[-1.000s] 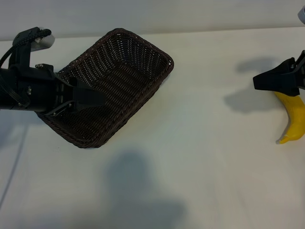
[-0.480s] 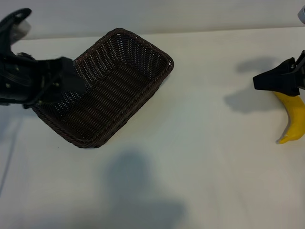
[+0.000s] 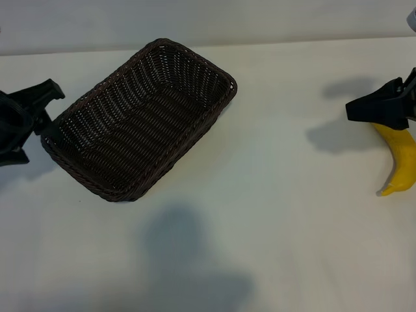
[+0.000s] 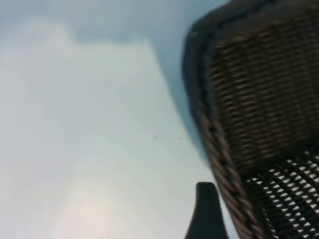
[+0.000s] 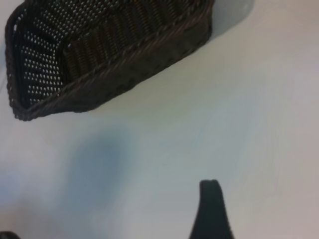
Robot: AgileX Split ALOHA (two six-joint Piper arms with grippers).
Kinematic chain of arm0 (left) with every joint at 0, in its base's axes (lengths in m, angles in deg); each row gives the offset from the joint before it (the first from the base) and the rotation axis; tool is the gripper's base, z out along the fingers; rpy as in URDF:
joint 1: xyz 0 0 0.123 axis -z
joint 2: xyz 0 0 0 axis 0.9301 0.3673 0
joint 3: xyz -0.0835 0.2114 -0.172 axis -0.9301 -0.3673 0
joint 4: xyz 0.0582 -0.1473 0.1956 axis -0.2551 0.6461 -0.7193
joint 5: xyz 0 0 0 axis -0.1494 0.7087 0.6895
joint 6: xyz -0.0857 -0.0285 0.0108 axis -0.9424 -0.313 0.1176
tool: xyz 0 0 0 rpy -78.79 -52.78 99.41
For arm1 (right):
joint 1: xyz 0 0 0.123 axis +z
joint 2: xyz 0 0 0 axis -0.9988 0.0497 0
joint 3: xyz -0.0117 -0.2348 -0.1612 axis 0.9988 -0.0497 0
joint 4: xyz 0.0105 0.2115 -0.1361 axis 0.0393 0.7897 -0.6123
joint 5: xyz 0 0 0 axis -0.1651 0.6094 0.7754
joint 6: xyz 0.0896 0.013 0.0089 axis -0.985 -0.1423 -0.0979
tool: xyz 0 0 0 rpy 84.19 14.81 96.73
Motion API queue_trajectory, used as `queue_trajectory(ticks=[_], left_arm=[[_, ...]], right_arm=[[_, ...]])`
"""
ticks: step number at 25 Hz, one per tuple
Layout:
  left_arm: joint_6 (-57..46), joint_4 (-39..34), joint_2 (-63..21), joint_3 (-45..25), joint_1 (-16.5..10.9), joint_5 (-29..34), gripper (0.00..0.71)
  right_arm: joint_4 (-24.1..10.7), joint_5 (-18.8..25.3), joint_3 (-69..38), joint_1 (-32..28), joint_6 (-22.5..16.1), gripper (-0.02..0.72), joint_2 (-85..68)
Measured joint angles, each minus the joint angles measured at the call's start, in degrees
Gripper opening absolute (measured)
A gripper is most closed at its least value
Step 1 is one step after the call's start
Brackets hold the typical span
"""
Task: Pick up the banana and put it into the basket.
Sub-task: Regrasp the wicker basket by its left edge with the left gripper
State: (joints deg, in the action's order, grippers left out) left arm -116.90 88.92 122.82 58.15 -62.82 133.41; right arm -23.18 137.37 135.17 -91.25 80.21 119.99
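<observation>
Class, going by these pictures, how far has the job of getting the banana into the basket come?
Done: nothing yet; the basket holds nothing. In hand: the right gripper hangs open above the upper end of the banana, which lies on the table at the right edge, unheld. The left gripper sits open beside the basket's left end. Left: grasp, carry, drop in.

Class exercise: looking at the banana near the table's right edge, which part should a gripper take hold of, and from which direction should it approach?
Probably the banana's thick middle, from above, jaws across its width. It lies flat on the table, curving to a thin tip that would likely slip. The right gripper hangs open over its upper end.
</observation>
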Motion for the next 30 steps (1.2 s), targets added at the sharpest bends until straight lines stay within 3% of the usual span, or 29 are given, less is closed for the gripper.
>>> queue_trajectory(ticks=[16, 30], left_arm=[[-2.52, 5.06, 9.77, 0.05, 0.00, 1.13, 0.571], [-3.39, 5.48, 18.87, 0.10, 0.00, -5.93, 0.571]], right_arm=[[0.00, -0.01, 0.00, 0.00, 0.00, 0.534, 0.00], [0.00, -0.01, 0.00, 0.00, 0.00, 0.534, 0.00]])
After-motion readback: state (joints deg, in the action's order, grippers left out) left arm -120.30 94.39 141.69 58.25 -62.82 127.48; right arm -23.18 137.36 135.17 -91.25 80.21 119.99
